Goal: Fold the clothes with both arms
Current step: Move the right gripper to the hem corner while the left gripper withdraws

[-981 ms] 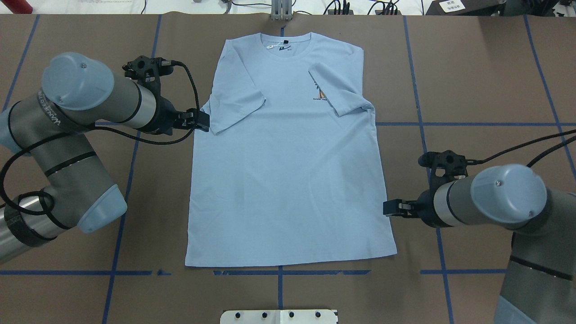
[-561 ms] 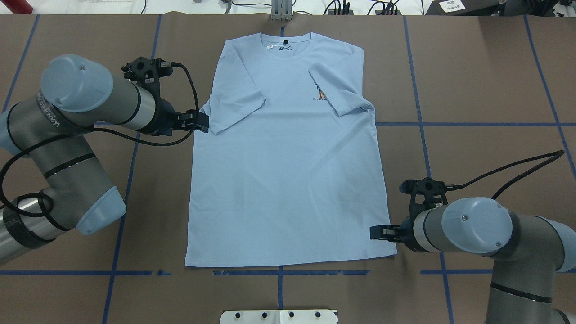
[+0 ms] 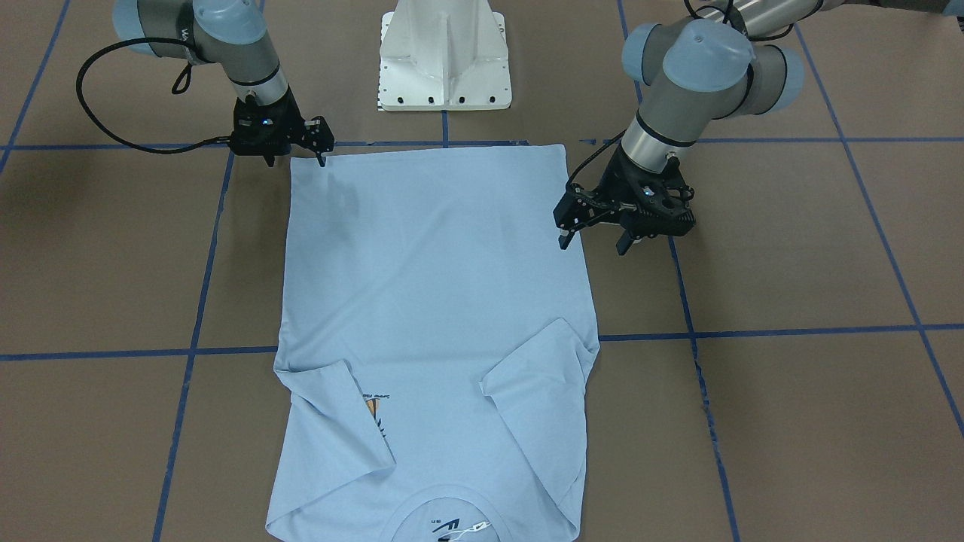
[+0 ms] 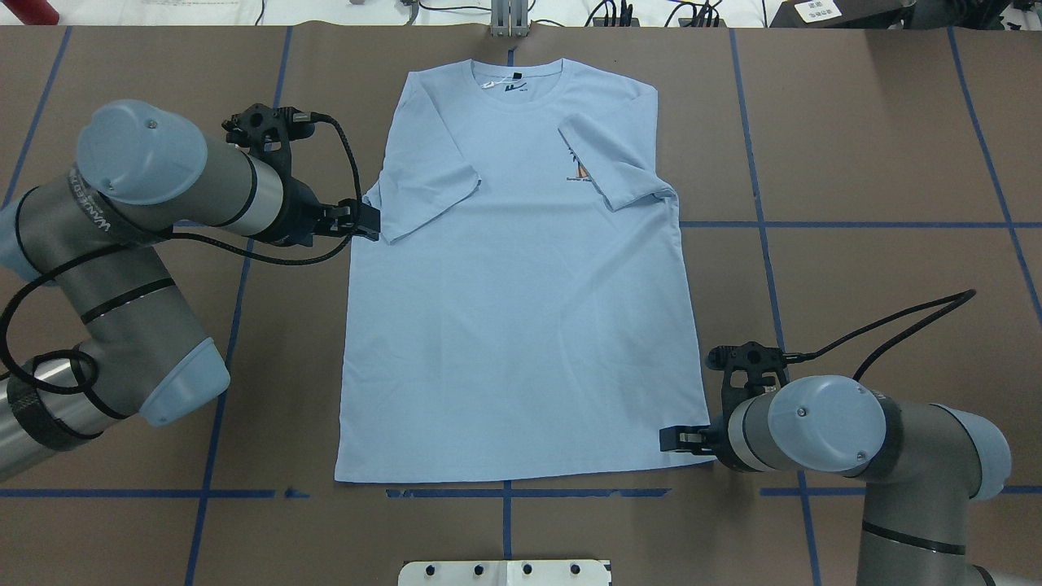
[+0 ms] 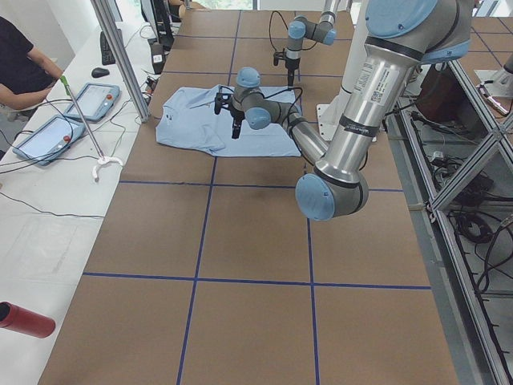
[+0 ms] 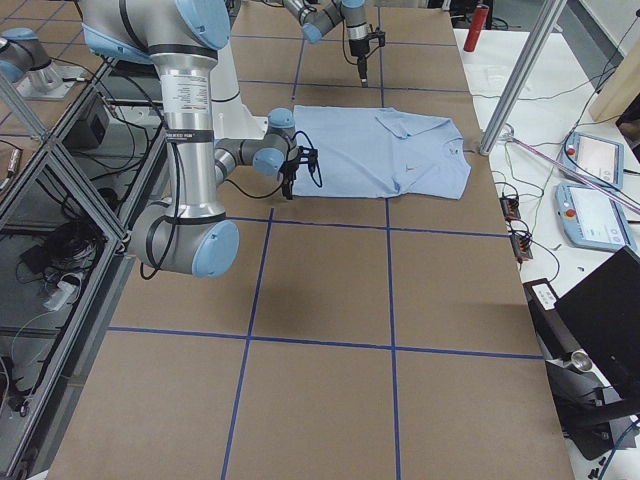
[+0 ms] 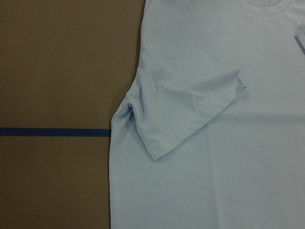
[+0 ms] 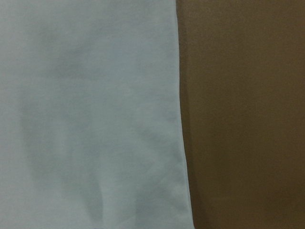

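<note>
Both arms are lining up on a flat T-shirt, apparently for a side fold.

The light blue T-shirt [image 4: 521, 309] is lying face up on the brown table [image 4: 855, 163], collar away from the robot and both sleeves already turned in over the chest. The left gripper [image 3: 593, 241] is hanging by the shirt's side edge with its fingers spread and holding nothing. The right gripper [image 3: 295, 159], also spread and empty, is sitting at the near hem corner; whether it is touching cloth is unclear. To do this well, each gripper should probably be straddling its edge squarely, catching both layers, then closing and lifting together so the cloth is staying taut and the tucked sleeves are not sliding out.
</note>
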Motion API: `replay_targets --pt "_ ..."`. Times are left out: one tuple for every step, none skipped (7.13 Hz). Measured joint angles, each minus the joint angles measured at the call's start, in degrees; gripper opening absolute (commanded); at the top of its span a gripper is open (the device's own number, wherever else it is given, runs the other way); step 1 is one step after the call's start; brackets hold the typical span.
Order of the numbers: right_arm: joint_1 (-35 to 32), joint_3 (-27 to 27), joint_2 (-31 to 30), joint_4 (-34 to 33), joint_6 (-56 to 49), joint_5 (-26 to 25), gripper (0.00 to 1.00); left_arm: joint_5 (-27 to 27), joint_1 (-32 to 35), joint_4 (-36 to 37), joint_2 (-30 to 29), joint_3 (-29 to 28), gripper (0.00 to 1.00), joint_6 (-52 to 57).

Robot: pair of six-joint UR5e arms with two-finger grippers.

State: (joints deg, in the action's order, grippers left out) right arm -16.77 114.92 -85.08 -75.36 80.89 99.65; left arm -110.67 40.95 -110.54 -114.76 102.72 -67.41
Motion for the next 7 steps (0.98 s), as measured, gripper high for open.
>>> replay_targets --pt "0.07 -0.39 0.04 0.05 -0.02 0.18 0.58 0.01 -0.04 -0.02 -0.02 -0.03 1.00 0.00" --pt "0.09 -0.48 -0.02 0.09 -0.03 0.27 0.41 0.01 -0.06 -0.03 -0.05 -0.05 1.00 0.02" --pt "0.09 -0.48 -0.11 0.11 -0.03 0.35 0.26 0.01 -0.07 -0.03 -0.08 -0.06 1.00 0.06" --pt "0.09 -0.40 -0.13 0.14 -0.03 0.57 0.24 0.01 -0.07 -0.05 -0.06 -0.06 1.00 0.08" --pt "0.08 -0.33 -0.16 0.18 -0.03 0.93 0.14 0.01 -0.07 -0.07 0.00 -0.06 1.00 0.08" --pt "0.04 -0.24 -0.19 0.20 -0.03 1.13 0.00 0.01 -0.08 -0.07 0.01 -0.10 1.00 0.09" --pt "0.03 -0.11 -0.23 0.21 -0.01 1.17 0.00 0.01 -0.07 -0.09 0.00 -0.12 1.00 0.09"
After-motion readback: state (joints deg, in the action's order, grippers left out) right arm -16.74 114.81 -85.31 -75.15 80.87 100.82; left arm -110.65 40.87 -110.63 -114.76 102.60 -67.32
